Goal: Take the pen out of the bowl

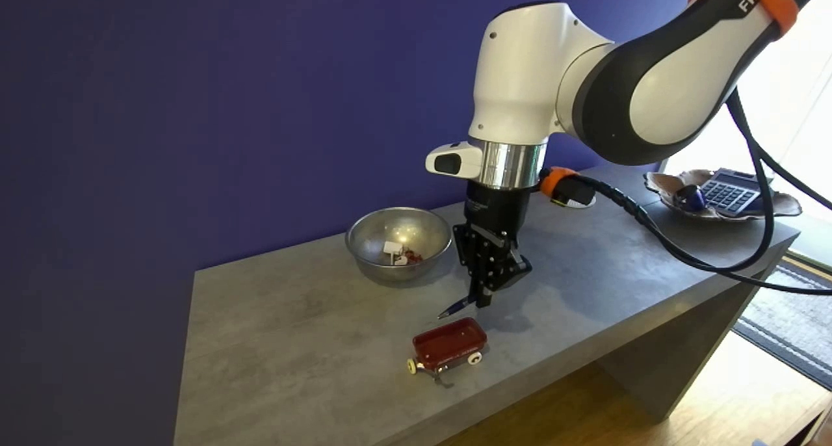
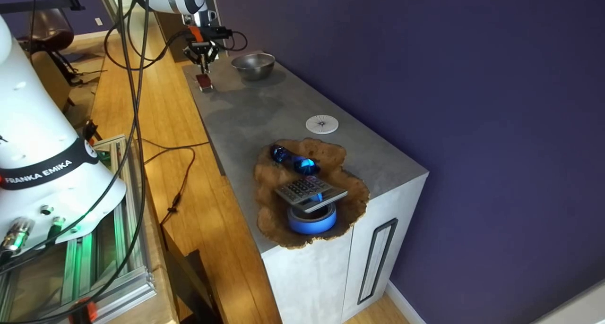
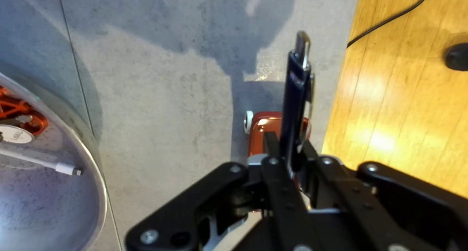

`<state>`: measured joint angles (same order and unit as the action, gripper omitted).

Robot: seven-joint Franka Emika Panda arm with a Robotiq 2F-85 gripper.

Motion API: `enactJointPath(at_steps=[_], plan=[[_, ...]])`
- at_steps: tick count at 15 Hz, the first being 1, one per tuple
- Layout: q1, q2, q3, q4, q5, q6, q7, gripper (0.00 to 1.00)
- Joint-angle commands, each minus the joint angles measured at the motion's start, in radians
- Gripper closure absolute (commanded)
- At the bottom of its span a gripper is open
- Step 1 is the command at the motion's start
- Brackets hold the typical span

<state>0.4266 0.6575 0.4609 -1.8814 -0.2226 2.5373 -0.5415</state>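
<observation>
My gripper [image 1: 480, 296] is shut on the pen [image 1: 457, 307]. In the wrist view the gripper [image 3: 291, 148] grips the dark blue pen [image 3: 295, 93], with silver tip and clip, between its fingertips. The pen sticks out sideways, outside the bowl and above the red wagon. The gripper [image 2: 204, 68] also shows in an exterior view, where the pen is too small to make out. The shiny metal bowl [image 1: 364, 261] stands beside the gripper, near the wall. It also shows in an exterior view [image 2: 254, 69] and, cut off, at left in the wrist view [image 3: 98, 185].
A small red wagon [image 1: 450, 343] with pale wheels stands on the counter just below the gripper. The bowl holds a red-orange thing [image 3: 36, 123] and a white cable [image 3: 44, 163]. A white coaster [image 2: 322, 124] and a brown dish [image 2: 269, 220] with a calculator [image 2: 302, 189] lie farther along.
</observation>
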Motion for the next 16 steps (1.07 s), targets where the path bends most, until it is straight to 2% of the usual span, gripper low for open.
enactJointPath(at_steps=[1,16], plan=[[0.016,0.05,-0.002,0.057,-0.006,-0.058,-0.011,0.97],[0.071,0.133,-0.011,0.186,-0.031,-0.108,-0.03,0.97]])
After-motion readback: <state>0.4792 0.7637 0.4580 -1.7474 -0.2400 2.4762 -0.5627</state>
